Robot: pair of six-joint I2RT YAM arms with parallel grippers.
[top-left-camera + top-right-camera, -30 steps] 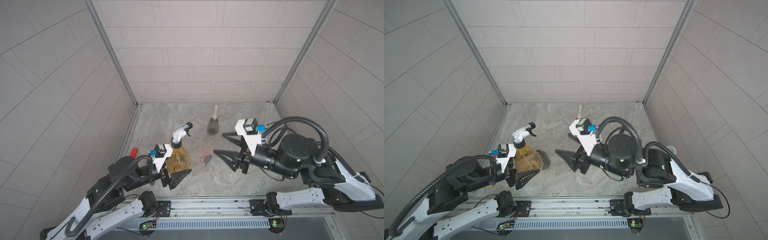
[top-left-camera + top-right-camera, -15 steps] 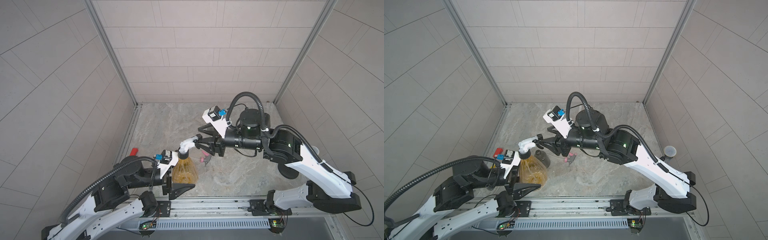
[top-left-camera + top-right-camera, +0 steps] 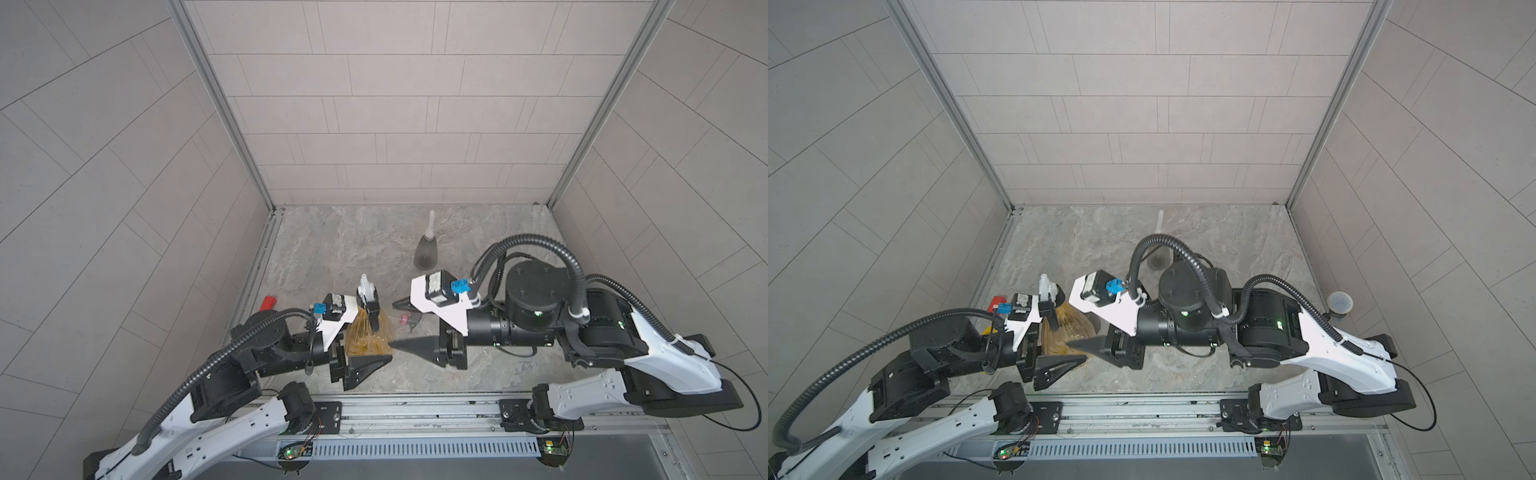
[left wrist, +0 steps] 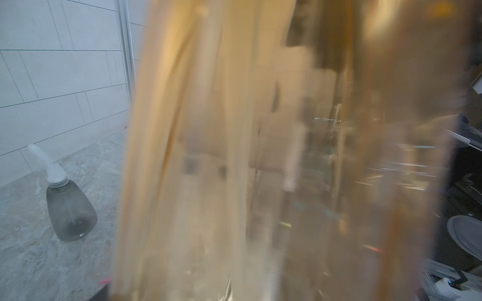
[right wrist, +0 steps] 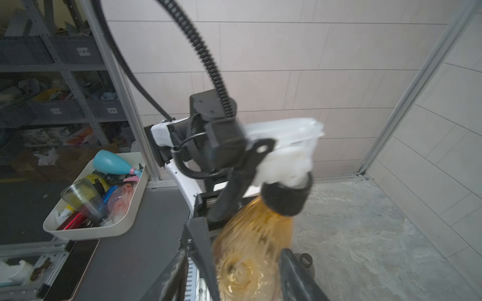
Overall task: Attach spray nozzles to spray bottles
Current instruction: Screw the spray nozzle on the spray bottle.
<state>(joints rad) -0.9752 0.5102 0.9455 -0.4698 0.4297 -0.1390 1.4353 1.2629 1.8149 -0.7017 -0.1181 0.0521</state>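
My left gripper is shut on the orange-amber spray bottle, which fills the left wrist view. A black-and-white spray nozzle sits on its neck, black collar down. The open right gripper points left, its fingertips on either side of the bottle's base. The pink-and-grey nozzle lies on the floor behind that gripper. A smoky grey bottle with a white nozzle stands further back. Another grey bottle with a bare neck stands just beyond the amber one.
A red block lies by the left wall. Tiled walls close the floor on three sides, and a metal rail runs along the front. Outside the booth a white tray holds several bottles.
Half a second ago my right arm was raised with its gripper at the nozzle on the amber bottle. Now it is low again, fingers at the bottle's base. The nozzle has turned toward the front.
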